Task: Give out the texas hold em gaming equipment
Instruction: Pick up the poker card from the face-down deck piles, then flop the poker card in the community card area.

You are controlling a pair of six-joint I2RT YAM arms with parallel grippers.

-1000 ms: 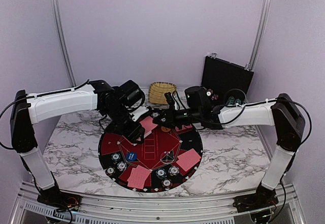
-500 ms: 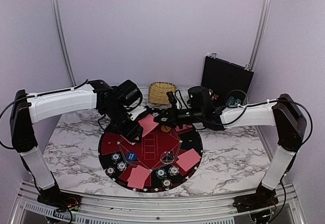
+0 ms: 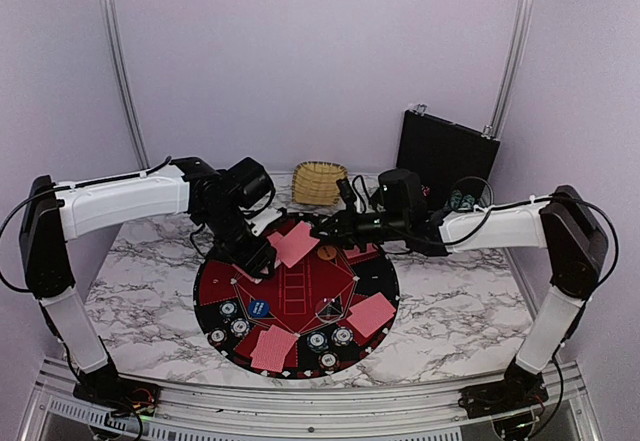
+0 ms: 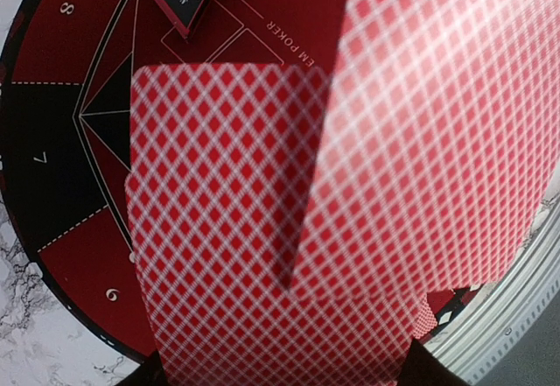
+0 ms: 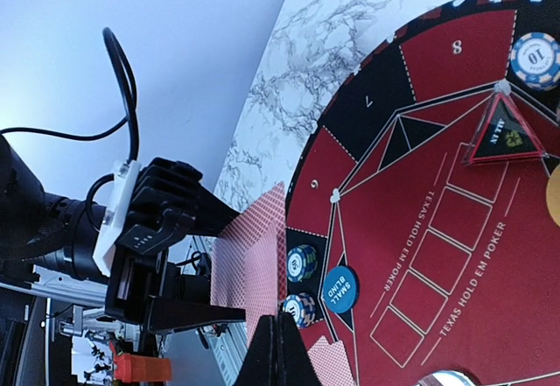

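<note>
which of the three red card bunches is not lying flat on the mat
The bunch at the far side of the mat, pinched in the left tool; the other two lie flat near the front.

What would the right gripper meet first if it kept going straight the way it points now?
Most likely the red-backed cards held in the left gripper. In the right wrist view they stand just beyond the tips of the shut right gripper, slightly to the left. Depth is hard to judge, so it might pass beside them.
</note>
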